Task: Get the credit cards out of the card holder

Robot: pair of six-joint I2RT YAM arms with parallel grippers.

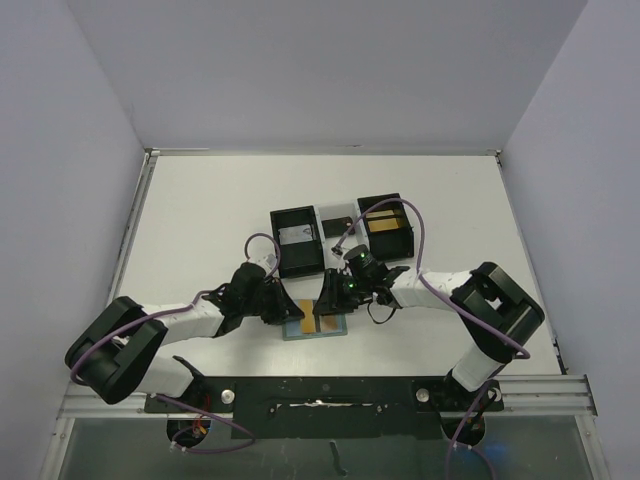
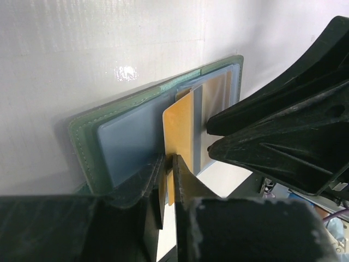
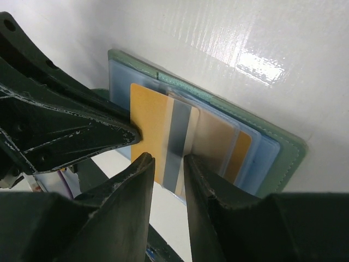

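The sage-green card holder [image 1: 315,337] lies open on the white table between both grippers, and also shows in the left wrist view [image 2: 82,142] and the right wrist view [image 3: 283,153]. My left gripper [image 1: 287,312] [image 2: 170,166] is shut on the edge of a gold-orange credit card [image 2: 180,125] [image 3: 150,114] with a grey stripe, which sticks partly out of its pocket. My right gripper [image 1: 330,300] [image 3: 166,164] is open with a narrow gap, its fingertips just above that card's near edge. Another gold card [image 3: 240,153] sits in a clear pocket.
Two black open-topped boxes stand behind the holder: the left one [image 1: 295,240] has a pale card inside, the right one [image 1: 385,225] holds something gold. A small dark flat item [image 1: 335,222] lies between them. The table's near rail [image 1: 320,390] is close behind the arms.
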